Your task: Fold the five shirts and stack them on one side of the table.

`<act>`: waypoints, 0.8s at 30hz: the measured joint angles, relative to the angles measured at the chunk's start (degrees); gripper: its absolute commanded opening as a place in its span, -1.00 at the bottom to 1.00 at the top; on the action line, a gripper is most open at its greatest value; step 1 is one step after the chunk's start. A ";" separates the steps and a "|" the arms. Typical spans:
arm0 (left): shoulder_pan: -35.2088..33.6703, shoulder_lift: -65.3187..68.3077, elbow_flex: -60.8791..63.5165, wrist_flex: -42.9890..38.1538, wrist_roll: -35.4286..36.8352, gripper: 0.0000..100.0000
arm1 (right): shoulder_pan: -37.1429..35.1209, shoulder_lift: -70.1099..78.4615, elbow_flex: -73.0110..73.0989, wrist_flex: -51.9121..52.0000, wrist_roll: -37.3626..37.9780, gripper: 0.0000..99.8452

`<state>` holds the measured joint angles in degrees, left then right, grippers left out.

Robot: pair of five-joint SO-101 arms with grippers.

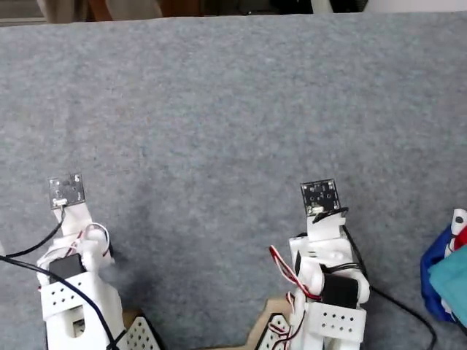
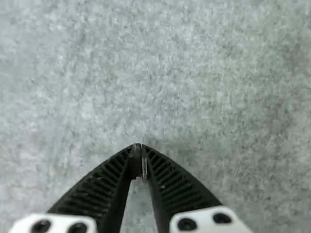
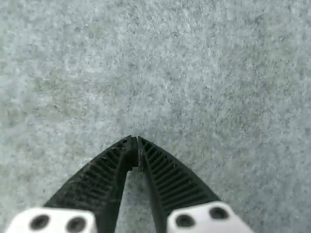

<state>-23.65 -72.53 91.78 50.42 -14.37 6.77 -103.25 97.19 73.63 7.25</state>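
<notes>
Both arms are tucked low along the bottom of the high view, one arm (image 1: pixel 73 255) at lower left, the other arm (image 1: pixel 325 270) right of centre. The left gripper (image 2: pixel 137 147) and right gripper (image 3: pixel 135 139) point at the grey table cover (image 1: pixel 219 109), tips pressed together, holding nothing. Bunched blue and teal shirts (image 1: pixel 446 281) lie at the lower right edge.

Readable text: none.
Circuit boards (image 1: pixel 321 195) on the wrists: markings too small to read.
Shirts (image 1: pixel 445 281), off to the right of the right gripper (image 3: pixel 136 139): nothing legible.

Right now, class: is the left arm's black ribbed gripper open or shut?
Shut. The left gripper's black ribbed fingers meet at their tips above the grey felt tabletop, holding nothing.
</notes>
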 measured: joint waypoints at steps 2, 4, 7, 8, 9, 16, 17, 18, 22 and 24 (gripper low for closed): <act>0.53 0.00 0.53 0.09 0.79 -0.96 | 0.00 0.00 0.00 0.00 0.00 -0.99; 0.53 -0.09 0.70 0.09 1.05 -0.96 | 0.00 0.00 0.00 0.00 0.00 -0.99; 1.14 -0.09 0.62 0.09 1.14 -0.96 | 0.00 0.00 0.00 0.00 0.00 -0.99; 1.14 -0.09 0.62 0.09 1.14 -0.96 | 0.00 0.00 0.00 0.00 0.00 -0.99; 1.14 -0.09 0.62 0.09 1.14 -0.96 | 0.00 0.00 0.00 0.00 0.00 -0.99; 1.14 -0.09 0.62 0.09 1.14 -0.96 | 0.00 0.00 0.00 0.00 0.00 -0.99; 1.14 -0.09 0.62 0.09 1.14 -0.96 | 0.00 0.00 0.00 0.00 0.00 -0.99; 1.14 -0.09 0.62 0.09 1.14 -0.96 | 0.00 0.00 0.00 0.00 0.00 -0.99; 1.14 -0.09 0.62 0.09 1.14 -0.96 | 0.00 0.00 0.00 0.00 0.00 -0.99; 1.14 -0.09 0.62 0.09 1.14 -0.96 | 0.00 0.00 0.00 0.00 0.00 -0.99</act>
<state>-22.51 -72.62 92.40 50.51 -13.23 6.77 -103.25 97.19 73.63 7.25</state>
